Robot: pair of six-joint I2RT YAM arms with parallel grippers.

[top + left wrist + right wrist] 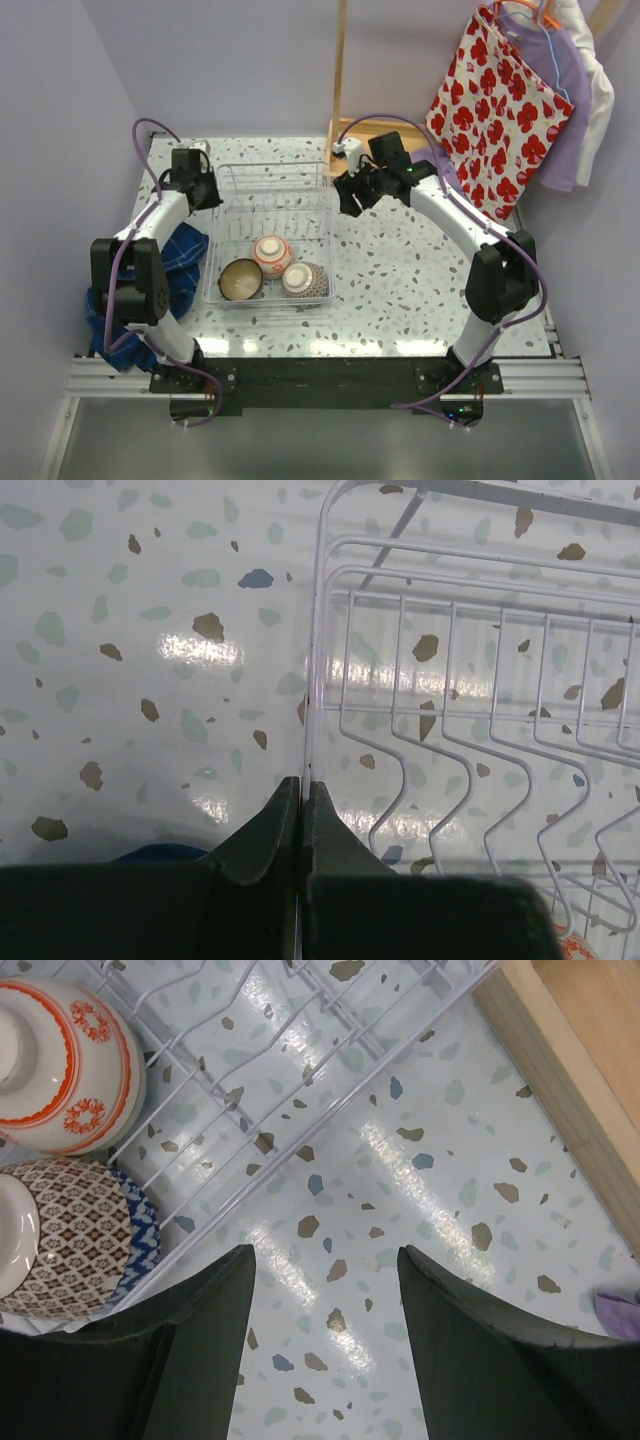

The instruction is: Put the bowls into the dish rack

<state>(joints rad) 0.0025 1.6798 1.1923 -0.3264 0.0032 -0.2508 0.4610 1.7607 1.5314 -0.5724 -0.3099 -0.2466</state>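
Looks like a rack-handling step, not a bowl pick. Counting three bowls already inside the dish rack (270,172), mid-tabletop and a bit toward the left edge. All three bunched close together at its near end: brown glazed bowl (241,279) in the near-left corner, red patterned bowl (272,255) just behind, net-patterned bowl (305,281) at the near right.

Got the left gripper (303,792) pinched fully closed on the thin wire rim along the rack's left side, toward the far-left corner. Got the right gripper (325,1258) hanging just off the rack's right side near the far end, jaws wide apart and empty, over bare tabletop between rack and wooden box (580,1080).

Can't spot any loose bowls on the tabletop in these views, so no telling about the remaining ones.

Guessing at a tug or a steadying hold on the rack next. Calls for a slow, level pull to avoid knocking the bowls together, probably with a matching grip on the right rim first. Worth watching for the wire slipping out of that pinch.
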